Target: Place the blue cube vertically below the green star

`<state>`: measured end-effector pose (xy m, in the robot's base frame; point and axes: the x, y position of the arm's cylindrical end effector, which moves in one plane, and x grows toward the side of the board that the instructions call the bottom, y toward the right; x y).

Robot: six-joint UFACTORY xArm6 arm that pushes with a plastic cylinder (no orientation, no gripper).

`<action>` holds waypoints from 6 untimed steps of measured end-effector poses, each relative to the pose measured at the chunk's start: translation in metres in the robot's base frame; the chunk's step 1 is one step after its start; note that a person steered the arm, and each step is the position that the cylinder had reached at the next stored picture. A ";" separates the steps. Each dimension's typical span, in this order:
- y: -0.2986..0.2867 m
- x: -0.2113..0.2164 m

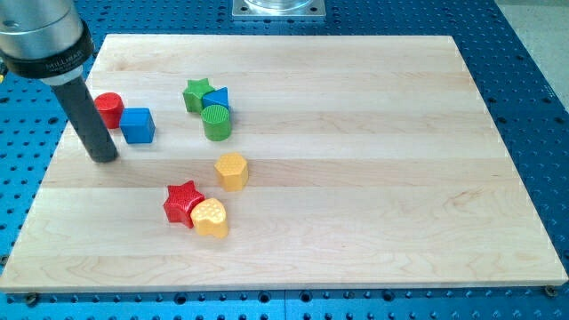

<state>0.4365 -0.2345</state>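
Observation:
The blue cube (138, 125) sits at the board's upper left, touching a red cylinder (109, 108) on its left. The green star (197, 93) lies to the cube's right and slightly higher, with a gap between them. My tip (105, 157) rests on the board just left of and below the blue cube, close to its lower left corner but apart from it. The rod rises from the tip toward the view's top left.
A blue triangular block (218, 98) and a green cylinder (216, 123) touch the green star's right side. A yellow hexagon (231, 171) sits lower, mid-board. A red star (184, 202) and a yellow heart (212, 218) touch below it. The wooden board (373, 160) lies on a blue perforated table.

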 end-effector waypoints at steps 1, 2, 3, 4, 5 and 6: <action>0.039 -0.035; 0.073 -0.035; 0.050 -0.008; -0.024 -0.007; -0.070 -0.038; -0.042 -0.086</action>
